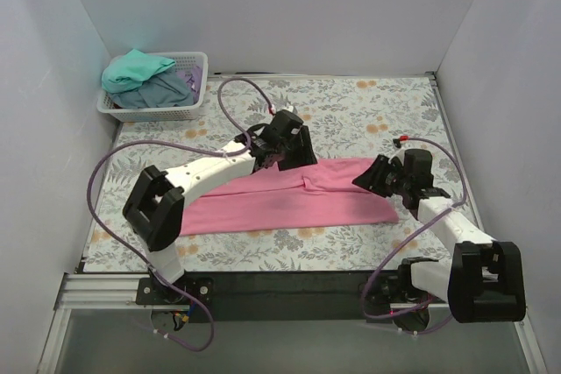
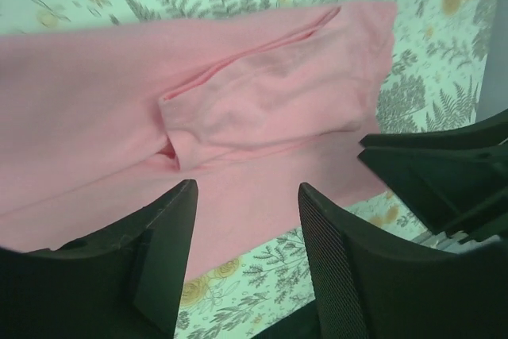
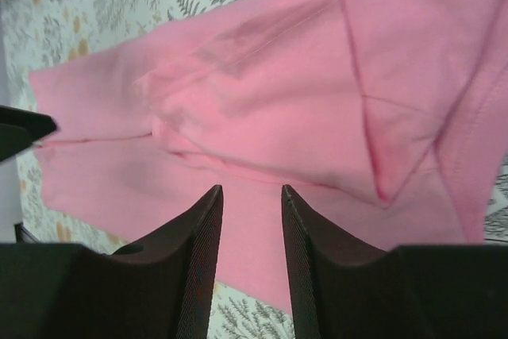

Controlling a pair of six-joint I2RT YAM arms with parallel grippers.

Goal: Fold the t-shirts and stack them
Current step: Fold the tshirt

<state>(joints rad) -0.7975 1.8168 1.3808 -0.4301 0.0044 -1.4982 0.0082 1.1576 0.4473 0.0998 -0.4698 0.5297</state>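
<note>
The floral-patterned table (image 1: 368, 111) carried a pink t-shirt (image 1: 298, 203) folded into a long band across its middle and a white lattice basket (image 1: 158, 113) at its far-left corner.

White lattice basket (image 1: 151, 113) far-L corner, on floral tablecloth (image 1: 377, 116); plain white walls (image 1: 263, 6) L/R/rear.

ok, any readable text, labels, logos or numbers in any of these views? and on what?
None readable in any view. The folded pink cloth t-shirt is plain. The white plastic lattice basket and the floral-print table cover show no lettering or numbers.
</note>
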